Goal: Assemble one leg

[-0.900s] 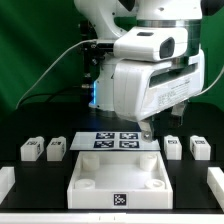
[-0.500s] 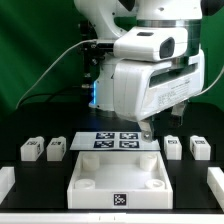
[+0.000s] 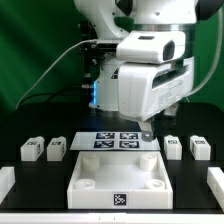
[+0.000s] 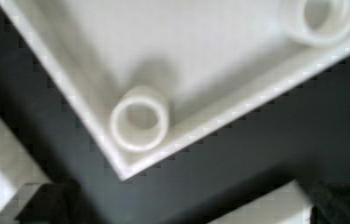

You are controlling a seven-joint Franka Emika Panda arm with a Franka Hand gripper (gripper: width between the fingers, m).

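The arm is hovering rather than carrying anything, so the step in hand looks like the very start of the job: going for a leg, with none yet fetched or fitted. The gripper (image 3: 147, 128) is hanging over the end of the marker board (image 3: 118, 141) towards the exterior view's right, near the middle of the counter. In the wrist view its two dark tips seem to be standing well apart with nothing between them, though the blur is making that hard to confirm. The nearest leg (image 3: 172, 146) is sitting just beside that end of the board, and a second leg (image 3: 199, 148) is lying further towards the counter's edge on the exterior view's right. The other pair of legs (image 3: 44, 149) is lying towards the opposite edge. All four are resting loose on the counter, apart from the tabletop (image 3: 85, 190), which is sitting by the counter's edge nearest the camera. That tray-like piece is holding nothing: the corner socket (image 4: 140, 118) under the wrist camera is showing bare, as is the far socket (image 4: 318, 18). The next move probably calls for shifting sideways over a leg, lowering with the jaws straddling it, then closing squarely so it is not tipping.
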